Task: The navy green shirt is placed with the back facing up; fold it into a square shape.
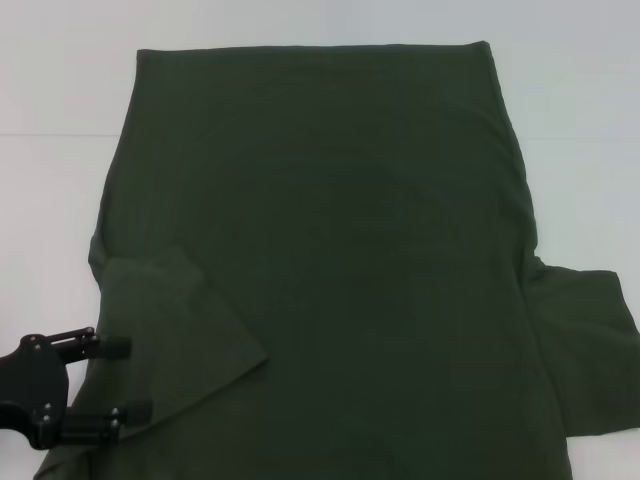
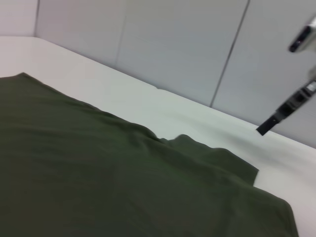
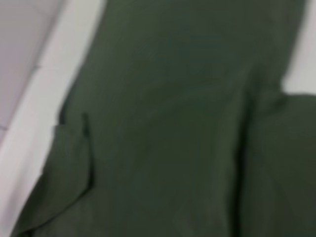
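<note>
The navy green shirt [image 1: 330,250] lies flat on the white table with its plain back up, and it also fills the left wrist view [image 2: 98,173] and the right wrist view [image 3: 173,123]. Its left sleeve [image 1: 170,320] is folded inward onto the body, while the right sleeve [image 1: 590,350] is spread out flat. My left gripper [image 1: 122,380] is open at the near left, its fingers reaching over the edge of the folded sleeve. A dark fingertip, apparently of my right gripper [image 2: 276,118], hangs above the table beyond the right sleeve [image 2: 212,158].
White table [image 1: 60,120] shows to the left, right and far side of the shirt. A pale panelled wall [image 2: 173,44] stands behind the table's far edge.
</note>
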Tool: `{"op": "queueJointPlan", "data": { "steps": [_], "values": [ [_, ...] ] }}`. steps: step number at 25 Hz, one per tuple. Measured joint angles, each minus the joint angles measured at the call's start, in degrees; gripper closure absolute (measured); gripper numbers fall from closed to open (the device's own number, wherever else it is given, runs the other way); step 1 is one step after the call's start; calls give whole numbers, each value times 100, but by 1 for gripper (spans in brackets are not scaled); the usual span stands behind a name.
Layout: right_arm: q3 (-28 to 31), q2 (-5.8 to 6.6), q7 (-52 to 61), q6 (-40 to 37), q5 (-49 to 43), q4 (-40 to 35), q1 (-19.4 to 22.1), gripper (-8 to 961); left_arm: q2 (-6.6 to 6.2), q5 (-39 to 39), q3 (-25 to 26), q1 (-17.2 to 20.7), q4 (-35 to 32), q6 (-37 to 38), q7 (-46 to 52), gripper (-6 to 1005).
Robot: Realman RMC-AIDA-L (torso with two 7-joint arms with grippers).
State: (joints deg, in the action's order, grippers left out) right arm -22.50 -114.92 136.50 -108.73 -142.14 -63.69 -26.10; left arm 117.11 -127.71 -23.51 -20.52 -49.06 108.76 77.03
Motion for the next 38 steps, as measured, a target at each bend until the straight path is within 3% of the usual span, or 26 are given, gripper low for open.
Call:
{"op": "queueJointPlan", "data": {
  "steps": [4,9,15,23,38],
  "values": [
    [-31,84,673,20,-725,-16,-338,37,-23,0,-78,-1,-34,56,-2,109],
    [-75,96,998,179,-1459,-22,-677,37,-42,1,-83,-26,-34,91,-10,109],
    [-232,48,1093,528,-1513,218,-744,38,-37,13,-84,-31,-33,114,-13,108],
    [-376,129,1124,1176,-1504,1028,-781,37,-22,13,-84,-42,-33,89,-13,108],
    [-737,115,1169,1758,-1516,1613,-948,38,8,0,-83,-66,-26,67,-48,110]
  ]
}}
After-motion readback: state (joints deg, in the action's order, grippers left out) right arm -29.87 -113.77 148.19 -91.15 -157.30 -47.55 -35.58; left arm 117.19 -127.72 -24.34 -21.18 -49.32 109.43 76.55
